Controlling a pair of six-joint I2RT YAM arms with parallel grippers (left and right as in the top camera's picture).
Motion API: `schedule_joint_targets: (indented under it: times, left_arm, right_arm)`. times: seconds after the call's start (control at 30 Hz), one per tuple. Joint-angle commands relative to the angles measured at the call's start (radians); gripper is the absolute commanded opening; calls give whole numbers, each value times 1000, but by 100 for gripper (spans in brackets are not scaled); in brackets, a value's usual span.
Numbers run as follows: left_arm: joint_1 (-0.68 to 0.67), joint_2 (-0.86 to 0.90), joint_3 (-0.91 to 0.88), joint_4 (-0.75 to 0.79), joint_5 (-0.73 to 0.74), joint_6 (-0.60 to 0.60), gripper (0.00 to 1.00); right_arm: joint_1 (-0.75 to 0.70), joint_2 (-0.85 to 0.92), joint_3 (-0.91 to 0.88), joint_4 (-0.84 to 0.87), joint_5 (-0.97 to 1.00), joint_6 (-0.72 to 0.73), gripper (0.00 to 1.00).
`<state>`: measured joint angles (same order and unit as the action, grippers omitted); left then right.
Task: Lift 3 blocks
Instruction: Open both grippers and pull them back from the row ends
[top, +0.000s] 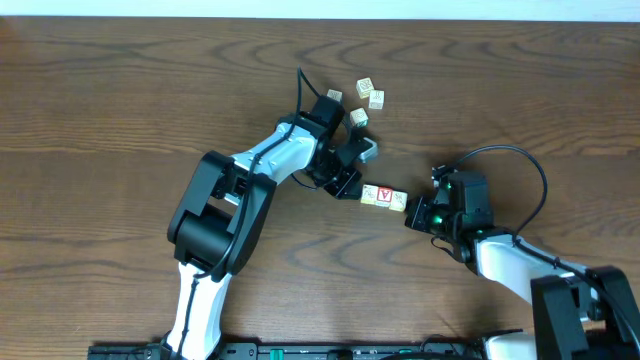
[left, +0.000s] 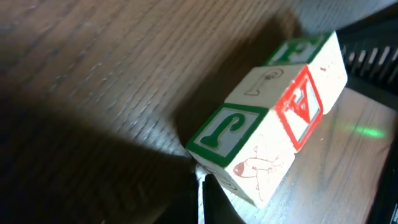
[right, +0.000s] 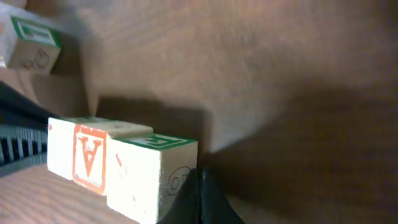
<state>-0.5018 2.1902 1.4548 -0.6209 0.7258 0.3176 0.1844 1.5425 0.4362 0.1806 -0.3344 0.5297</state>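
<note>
Three blocks (top: 384, 197) are being pinched endwise in a row btwn clenched left fingers (top: 348, 188) & clenched right fingers (top: 413, 213), near middle of table (top: 100, 100), well off every edge. Risk: squeeze slackening or going off-axis, row buckling & dropping.

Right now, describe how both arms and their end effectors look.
Both arms have white shells and bulky black joint housings. The left arm carries a black left end effector, with a thin black cable at the wrist. The right arm carries a black right end effector, with a green light and a looping black cable.
</note>
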Motion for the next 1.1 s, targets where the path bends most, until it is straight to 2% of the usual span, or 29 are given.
schedule_joint_targets:
  times: [0.0,0.23,0.9,1.07]
  left_arm:
    - [-10,17,11,-4,-5,2,7]
    - [-10,17,11,-8,-4,2,7]
    - [-5,17,11,13,-65,-23,7]
    - [6,17,11,27,-175,-78,7]
  right_arm:
    - [9,89,14,4,-8,-20,1]
    - [9,146,90,-21,-14,-42,1]
    - [27,146,90,-171,18,-101,1]
    - [26,146,90,-169,51,-101,1]
